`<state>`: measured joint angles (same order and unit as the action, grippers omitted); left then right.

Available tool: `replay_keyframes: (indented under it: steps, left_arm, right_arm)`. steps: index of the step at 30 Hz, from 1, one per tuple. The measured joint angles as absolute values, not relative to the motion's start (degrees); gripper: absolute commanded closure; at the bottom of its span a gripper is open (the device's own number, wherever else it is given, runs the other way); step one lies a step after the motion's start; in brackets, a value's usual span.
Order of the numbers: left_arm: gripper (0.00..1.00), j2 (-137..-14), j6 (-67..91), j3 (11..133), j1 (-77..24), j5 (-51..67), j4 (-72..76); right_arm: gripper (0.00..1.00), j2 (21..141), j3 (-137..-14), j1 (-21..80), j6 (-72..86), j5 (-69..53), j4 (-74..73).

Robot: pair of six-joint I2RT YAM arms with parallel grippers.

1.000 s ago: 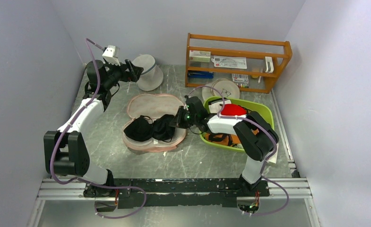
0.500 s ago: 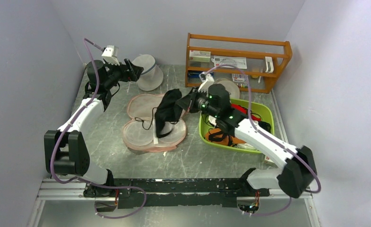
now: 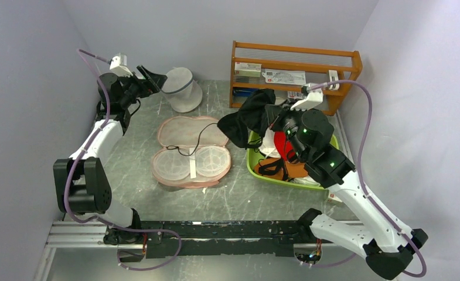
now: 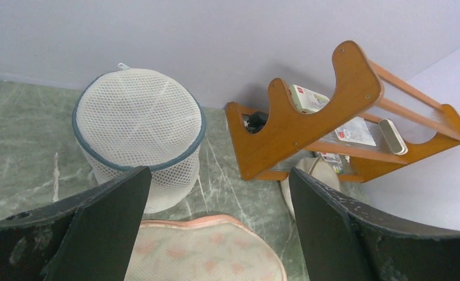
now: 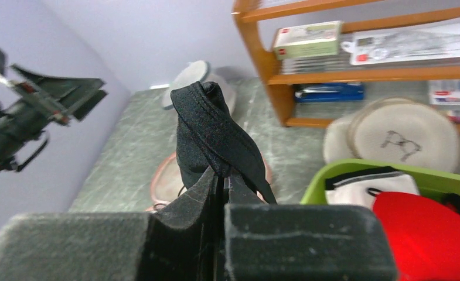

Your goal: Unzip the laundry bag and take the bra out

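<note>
The right claw [image 5: 224,175] is clamped on the black bra [image 5: 213,129], its fingers pressed together on a bunched fold of the fabric. A second ago it was down at the laundry bag [image 3: 190,157] with the bra lying across the bag's near half. Now the arm has risen and swung toward 3 o'clock, and the bra hangs in the air over the 9 o'clock rim of the green bin [image 3: 328,139]. One thin strap [image 3: 199,136] trails back down to the bag.

The bag lies flat and unzipped at mid-table, and its two white mesh cups hold nothing.

The left claw [image 3: 149,76] stands wide open and grips nothing. It has drawn a little farther toward 10 o'clock, beside the white mesh bag [image 3: 182,89]. A red bra [image 3: 281,142] lies in the bin.
</note>
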<state>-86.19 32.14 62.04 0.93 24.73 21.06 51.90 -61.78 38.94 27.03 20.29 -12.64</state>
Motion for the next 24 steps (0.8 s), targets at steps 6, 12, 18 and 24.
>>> replay_keyframes:
  steps: [6, 12, 18, 24]
  left_arm:
    - [0.00, -87.35, 35.53, 62.52, 1.41, 25.96, 21.61]
    - [0.00, -87.99, 36.51, 62.52, 1.41, 27.75, 22.61]
    - [0.00, -88.36, 36.49, 63.18, 1.41, 28.82, 22.55]
    - [0.00, -88.44, 36.91, 63.72, 1.41, 29.39, 22.37]
  right_arm:
    - [1.00, 53.49, -66.19, 38.85, 23.83, 26.50, -18.04]
    - [1.00, 52.56, -72.99, 38.79, 20.21, 28.60, -18.74]
    - [1.00, 50.15, -80.64, 38.79, 14.63, 32.42, -18.20]
    - [1.00, 46.19, -83.48, 38.79, 9.91, 36.67, -18.02]
